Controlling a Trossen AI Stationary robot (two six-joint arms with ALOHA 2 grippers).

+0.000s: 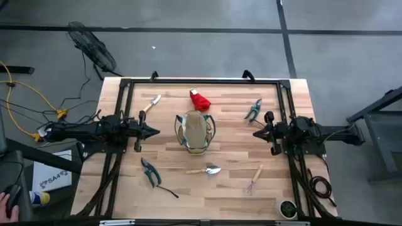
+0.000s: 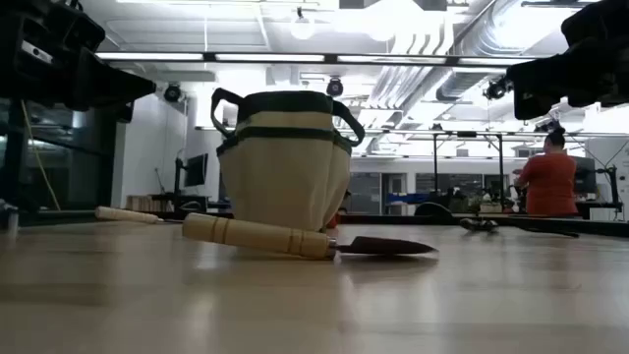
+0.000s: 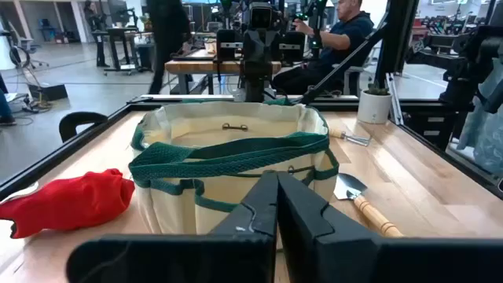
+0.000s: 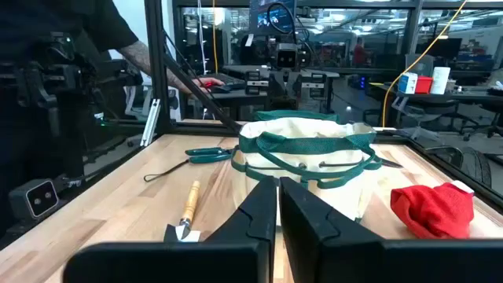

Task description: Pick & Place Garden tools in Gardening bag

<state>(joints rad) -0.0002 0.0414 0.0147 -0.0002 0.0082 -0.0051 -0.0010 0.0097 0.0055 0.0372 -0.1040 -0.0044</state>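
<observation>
The gardening bag [image 1: 196, 130] stands upright on its base mid-table, its mouth open upward. Garden tools lie flat around it: a red glove [image 1: 200, 99] beyond it, a wooden-handled trowel [image 1: 151, 103] at the far left, pruning shears [image 1: 254, 109] at the far right, green-handled shears [image 1: 151, 172] at the near left, a second trowel [image 1: 206, 170] in front of the bag, and a hand rake [image 1: 254, 179] at the near right. My left gripper [image 1: 156, 131] is shut, left of the bag and pointing at it. My right gripper [image 1: 256, 133] is shut, right of the bag. Neither touches anything.
A small potted plant [image 1: 288, 208] stands at the table's near right corner. A dark frame [image 1: 201, 80] runs along the table's far edge and down both sides. Bare wood lies between each gripper and the bag. People show in the room beyond the table.
</observation>
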